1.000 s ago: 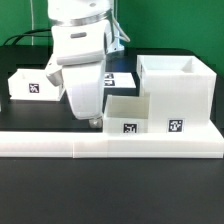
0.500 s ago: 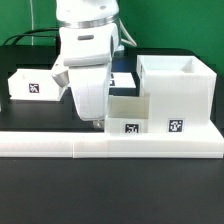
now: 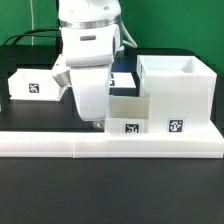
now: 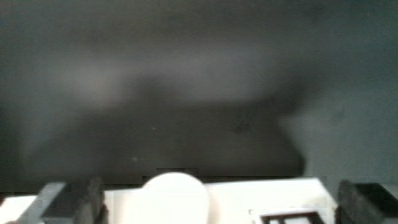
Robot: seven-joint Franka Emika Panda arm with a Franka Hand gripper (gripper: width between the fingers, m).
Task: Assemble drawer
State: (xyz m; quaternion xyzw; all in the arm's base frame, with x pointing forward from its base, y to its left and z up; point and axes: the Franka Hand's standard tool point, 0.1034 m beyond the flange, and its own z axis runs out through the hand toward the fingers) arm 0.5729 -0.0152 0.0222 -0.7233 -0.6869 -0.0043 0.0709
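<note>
Black table (image 3: 100, 195), long white ledge (image 3: 50, 147) across its front, dark cable (image 3: 25, 38) behind

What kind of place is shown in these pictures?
Probably a robotics lab bench: a gripper hangs over a black table, and the white drawer and housing carry square marker tags.

The dark desk (image 4: 196, 80) fills most of the wrist view and is out of focus. The tool (image 4: 214, 196) shows two dark fingers (image 4: 64, 202) spread wide apart. Between them are the white drawer (image 4: 246, 199), its round knob (image 4: 173, 195) and part of a black tag (image 4: 294, 214). Finger contact cannot be determined.
</note>
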